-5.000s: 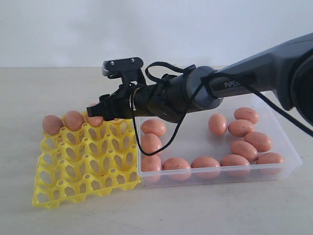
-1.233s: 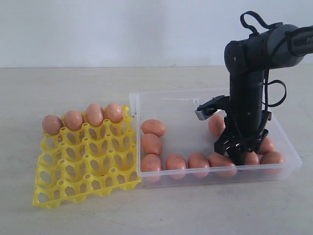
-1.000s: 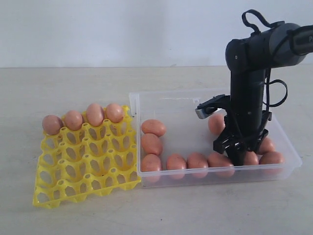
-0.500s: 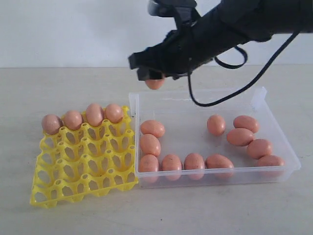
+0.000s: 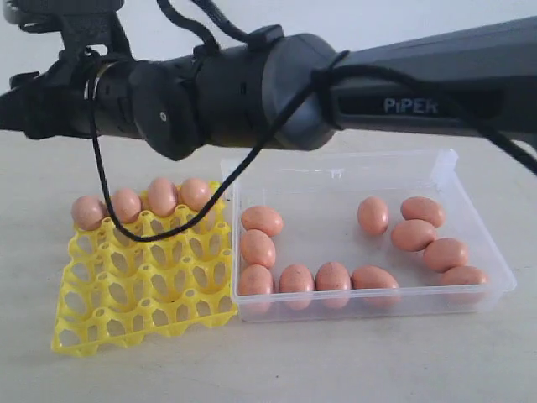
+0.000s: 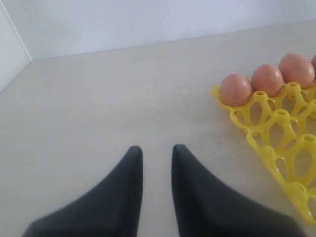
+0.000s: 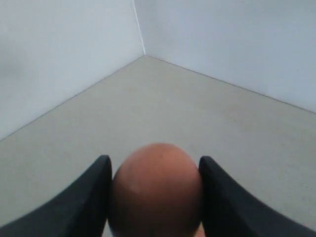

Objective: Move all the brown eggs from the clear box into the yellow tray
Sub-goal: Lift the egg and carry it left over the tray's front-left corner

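Observation:
My right gripper is shut on a brown egg, a finger pressed against each side. In the exterior view the right arm reaches across high above the yellow tray, and its fingertips and the egg run off that view's left edge. Several brown eggs fill the tray's back row. Several more brown eggs lie in the clear box. My left gripper hovers over bare table beside the tray, open a little, with nothing between its fingers.
The box stands directly against the tray's right side. Pale table surrounds both, with a white wall behind. In the left wrist view, a wall corner closes off the table on one side.
The right arm has swung left with the egg, from above the box's back-left corner to past the tray's left side. Earlier it lifted this egg from the box's front right.

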Robot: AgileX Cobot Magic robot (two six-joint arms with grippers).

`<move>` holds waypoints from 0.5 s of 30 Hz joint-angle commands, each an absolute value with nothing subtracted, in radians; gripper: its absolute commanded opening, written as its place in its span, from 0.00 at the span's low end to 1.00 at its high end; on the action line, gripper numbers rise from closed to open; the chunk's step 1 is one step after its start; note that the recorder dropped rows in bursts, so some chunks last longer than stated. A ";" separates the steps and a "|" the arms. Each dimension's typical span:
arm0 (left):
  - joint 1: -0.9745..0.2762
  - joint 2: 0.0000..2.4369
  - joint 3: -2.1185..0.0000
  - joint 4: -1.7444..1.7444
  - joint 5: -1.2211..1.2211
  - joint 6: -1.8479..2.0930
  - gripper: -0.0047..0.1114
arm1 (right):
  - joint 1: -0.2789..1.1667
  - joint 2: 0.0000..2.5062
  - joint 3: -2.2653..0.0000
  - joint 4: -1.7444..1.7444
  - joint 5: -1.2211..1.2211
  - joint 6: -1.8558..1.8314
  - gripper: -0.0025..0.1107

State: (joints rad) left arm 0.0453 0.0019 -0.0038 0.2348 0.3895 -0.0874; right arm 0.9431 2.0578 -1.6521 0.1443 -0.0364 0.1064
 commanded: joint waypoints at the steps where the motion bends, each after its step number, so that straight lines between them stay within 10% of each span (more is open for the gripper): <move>1: 0.047 0.000 0.000 0.233 0.382 -0.089 0.23 | 0.960 2.119 -1.723 0.107 0.035 0.095 0.02; 15: 0.047 0.000 0.000 0.233 0.382 -0.089 0.23 | 1.006 2.216 -1.729 0.384 -0.620 -0.407 0.02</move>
